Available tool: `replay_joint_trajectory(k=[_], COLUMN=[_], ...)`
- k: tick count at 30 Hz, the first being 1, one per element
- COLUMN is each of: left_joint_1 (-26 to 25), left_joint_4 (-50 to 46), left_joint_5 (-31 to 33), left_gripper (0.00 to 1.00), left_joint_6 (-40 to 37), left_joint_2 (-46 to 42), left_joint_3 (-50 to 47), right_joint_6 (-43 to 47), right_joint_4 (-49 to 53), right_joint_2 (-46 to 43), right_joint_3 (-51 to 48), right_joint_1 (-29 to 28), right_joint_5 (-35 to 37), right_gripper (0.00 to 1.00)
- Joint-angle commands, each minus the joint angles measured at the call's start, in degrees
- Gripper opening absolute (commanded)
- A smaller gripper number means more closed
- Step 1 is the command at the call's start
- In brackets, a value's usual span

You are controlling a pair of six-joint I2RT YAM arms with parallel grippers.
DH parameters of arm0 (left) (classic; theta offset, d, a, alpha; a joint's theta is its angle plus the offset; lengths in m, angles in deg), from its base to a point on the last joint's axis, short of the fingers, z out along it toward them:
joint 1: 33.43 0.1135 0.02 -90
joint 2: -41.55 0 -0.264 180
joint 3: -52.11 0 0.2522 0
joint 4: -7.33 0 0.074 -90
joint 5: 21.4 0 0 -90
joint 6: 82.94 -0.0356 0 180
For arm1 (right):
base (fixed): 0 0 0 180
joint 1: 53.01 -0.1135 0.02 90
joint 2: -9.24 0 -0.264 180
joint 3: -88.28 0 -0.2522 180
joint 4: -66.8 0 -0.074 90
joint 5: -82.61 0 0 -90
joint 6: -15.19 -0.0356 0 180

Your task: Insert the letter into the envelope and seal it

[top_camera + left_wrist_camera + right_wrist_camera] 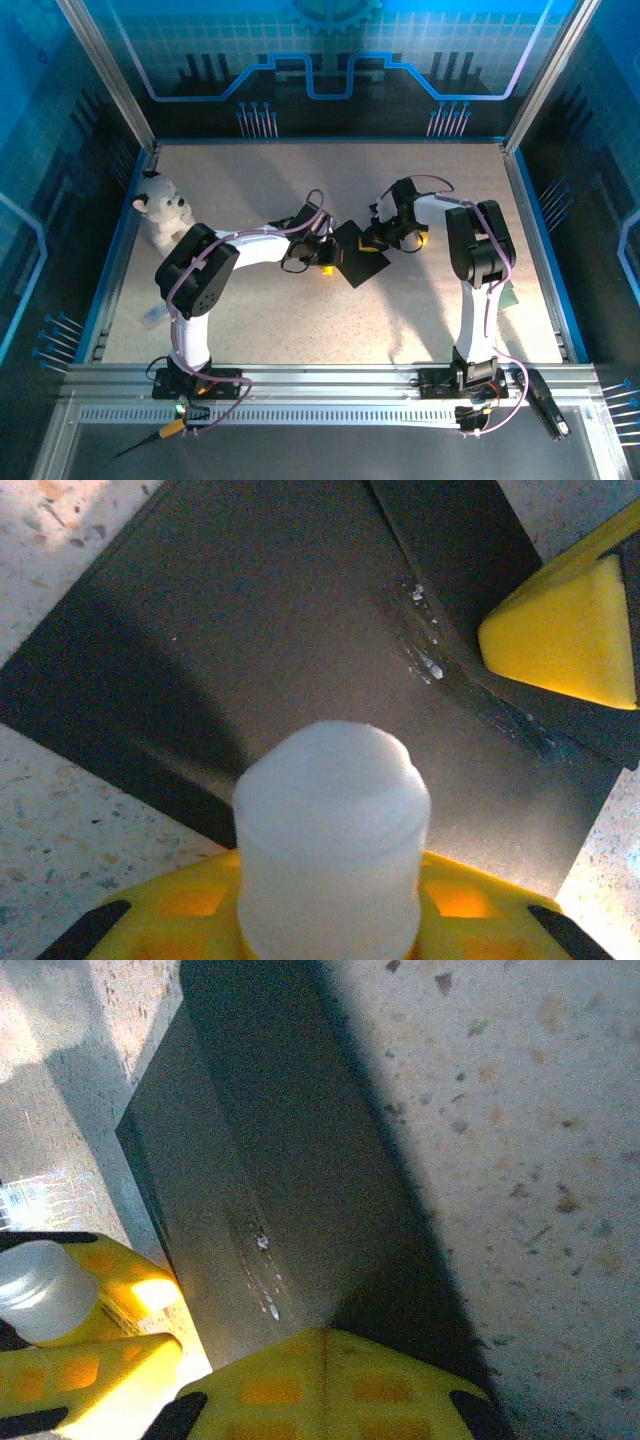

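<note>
L gripper (pixel 324 264) is clamped on a short white cylinder (pixel 330 820). Its yellow fingers sit either side, jaws part-way apart w/ the cylinder between them. You've got it at the left edge of the envelope (pixel 358 256); can't tell if the cylinder's end touches the paper. R gripper (pixel 325 1360) is nearly closed, pinching the envelope's opposite side. From the L wrist cam you see that yellow tip at upper right, on a darker black strip. Wet shiny smears (pixel 420 650) run along the crease just beside it. Envelope lies flat on the speckled table (pixel 300 180), approx mid-table btwn both arms, turned diagonal to the table edges. Toy polar bear (pixel 163 208) stands well apart, at the left side.
</note>
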Motion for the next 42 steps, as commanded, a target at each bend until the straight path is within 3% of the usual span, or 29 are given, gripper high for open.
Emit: replay_joint_trajectory(k=[1, 8, 15, 24, 33, 42], left_joint_1=[1.6, 4.6, 5.7, 5.4, 2.7, -0.7], left_joint_4=[-0.9, -2.5, -3.5, -1.6, 1.2, 7.5], left_joint_5=[-0.3, -1.0, -2.4, -3.1, -2.9, -4.4], left_gripper=[0.0, 0.0, 0.0, 0.0, 0.0, 0.0], left_joint_6=[-2.1, -4.8, -6.1, -2.6, 3.3, 9.2], left_joint_2=[0.7, 0.1, 0.9, -2.5, -6.9, -2.8], left_joint_3=[0.8, 1.4, 2.9, 0.4, -2.6, -3.6], right_joint_6=[-0.8, -4.9, -11.8, -10.0, -10.9, -12.0], right_joint_4=[2.8, 0.6, -4.5, -4.1, -5.8, -8.3], right_joint_2=[-0.4, -6.2, -15.5, -7.0, -1.3, -7.4], right_joint_3=[-4.1, -10.1, -11.3, -4.3, -5.4, -8.6], right_joint_1=[-1.4, -2.0, -1.1, -0.9, -1.9, -1.4], right_joint_5=[5.8, 6.6, 1.4, 0.5, 2.1, 1.9], right_gripper=[0.0, 0.0, 0.0, 0.0, 0.0, 0.0])
